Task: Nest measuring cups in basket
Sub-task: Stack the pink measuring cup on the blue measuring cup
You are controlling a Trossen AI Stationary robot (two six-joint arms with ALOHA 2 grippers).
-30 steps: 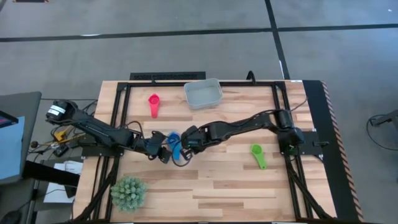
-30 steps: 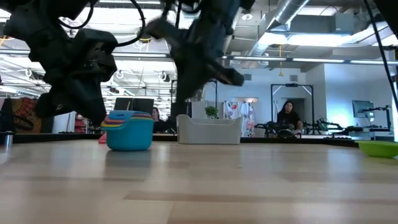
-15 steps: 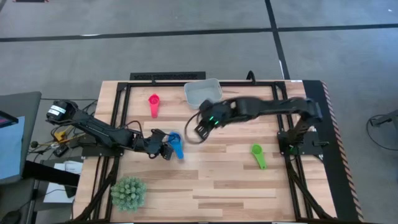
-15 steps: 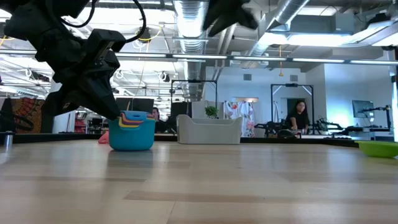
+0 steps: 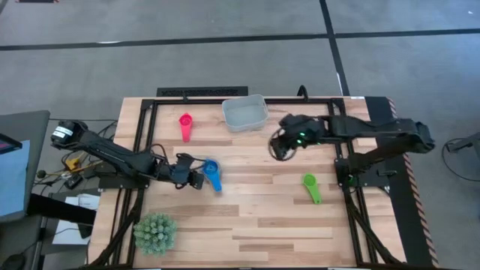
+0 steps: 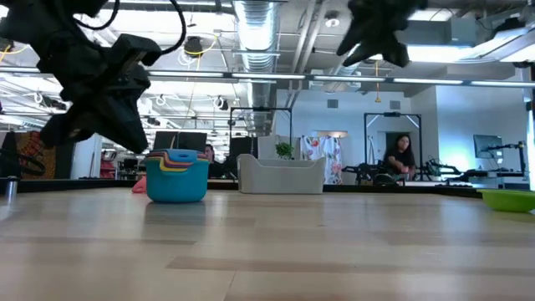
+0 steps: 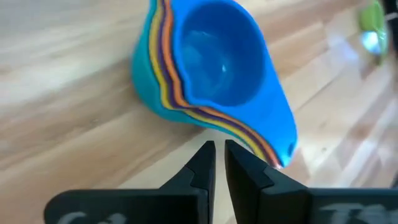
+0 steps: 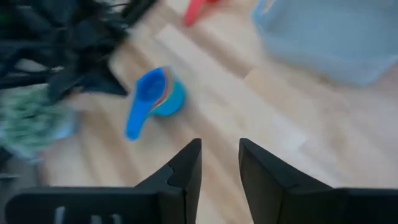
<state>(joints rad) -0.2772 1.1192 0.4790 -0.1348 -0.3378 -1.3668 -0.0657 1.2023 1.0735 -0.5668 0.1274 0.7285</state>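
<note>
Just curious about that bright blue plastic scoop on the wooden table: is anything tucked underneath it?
Yes. The blue scoop sits on top of a nested stack; yellow, orange and red rims peek out beneath it, inside a light blue outer cup. Their bowls are covered, so an exact count is impossible.

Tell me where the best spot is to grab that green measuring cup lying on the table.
Probably the flat handle of the green measuring cup, taken from straight above. The cup lies alone on the table, its handle pointing toward the front edge, thin enough for jaws to close across its width.
</note>
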